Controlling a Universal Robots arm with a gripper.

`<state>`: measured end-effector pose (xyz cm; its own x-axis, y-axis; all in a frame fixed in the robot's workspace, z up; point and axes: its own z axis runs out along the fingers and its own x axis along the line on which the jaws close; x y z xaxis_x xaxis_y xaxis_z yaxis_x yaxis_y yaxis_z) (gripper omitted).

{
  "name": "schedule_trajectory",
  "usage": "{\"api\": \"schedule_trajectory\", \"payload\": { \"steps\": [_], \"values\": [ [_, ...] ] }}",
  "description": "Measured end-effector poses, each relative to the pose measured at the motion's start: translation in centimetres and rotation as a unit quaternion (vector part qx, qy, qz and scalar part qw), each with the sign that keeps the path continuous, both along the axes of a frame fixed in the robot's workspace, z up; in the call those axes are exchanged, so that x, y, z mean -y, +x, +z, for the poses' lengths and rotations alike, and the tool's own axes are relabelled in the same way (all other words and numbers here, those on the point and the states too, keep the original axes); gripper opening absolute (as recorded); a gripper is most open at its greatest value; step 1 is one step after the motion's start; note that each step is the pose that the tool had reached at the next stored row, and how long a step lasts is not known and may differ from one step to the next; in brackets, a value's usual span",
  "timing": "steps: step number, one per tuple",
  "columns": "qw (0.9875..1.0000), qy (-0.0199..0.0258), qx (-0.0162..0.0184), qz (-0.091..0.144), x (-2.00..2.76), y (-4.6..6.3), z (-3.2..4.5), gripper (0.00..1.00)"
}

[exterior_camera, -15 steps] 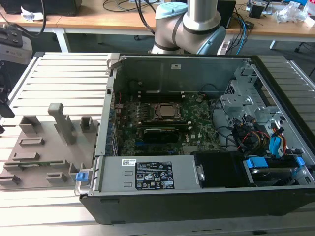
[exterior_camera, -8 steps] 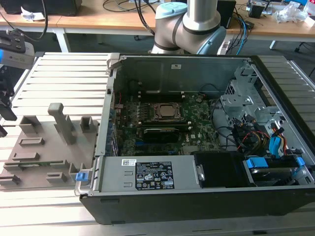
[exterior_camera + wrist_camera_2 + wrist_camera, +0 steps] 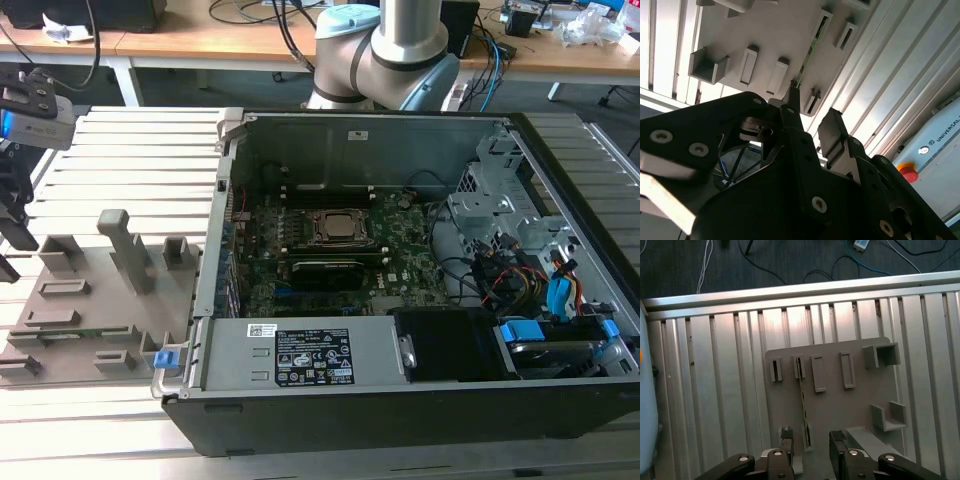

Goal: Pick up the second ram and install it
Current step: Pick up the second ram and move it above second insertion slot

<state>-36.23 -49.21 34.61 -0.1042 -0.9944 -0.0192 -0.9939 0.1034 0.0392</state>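
Observation:
The second ram (image 3: 804, 407) is a thin green stick standing on edge in a slot of the grey holder plate (image 3: 850, 410); it also shows as a narrow line (image 3: 808, 54) in the second wrist view and as a greenish strip (image 3: 88, 333) near the plate's front in the exterior view. My gripper (image 3: 812, 440) hangs open above the plate, touching nothing. In the first wrist view the stick's near end lies between the two black fingertips (image 3: 786, 436). The exterior view has the gripper (image 3: 12, 230) at its far left edge, above the plate's left side.
An open computer case (image 3: 400, 400) lies to the exterior view's right of the plate, with the green motherboard (image 3: 400, 255), silver socket (image 3: 335, 228) and a black card (image 3: 325, 272) inside. The plate carries raised grey blocks (image 3: 125, 245). The ribbed metal table (image 3: 715, 390) surrounds it.

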Motion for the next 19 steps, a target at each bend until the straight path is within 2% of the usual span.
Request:
{"api": "schedule_trajectory", "payload": {
  "steps": [6, 19],
  "values": [
    [1.0000, 0.0000, 0.0000, 0.000, 0.00, 0.0, -0.77, 0.42],
    [1.0000, 0.0000, 0.0000, 0.000, 0.00, 0.0, -1.74, 0.42]
  ]
}}
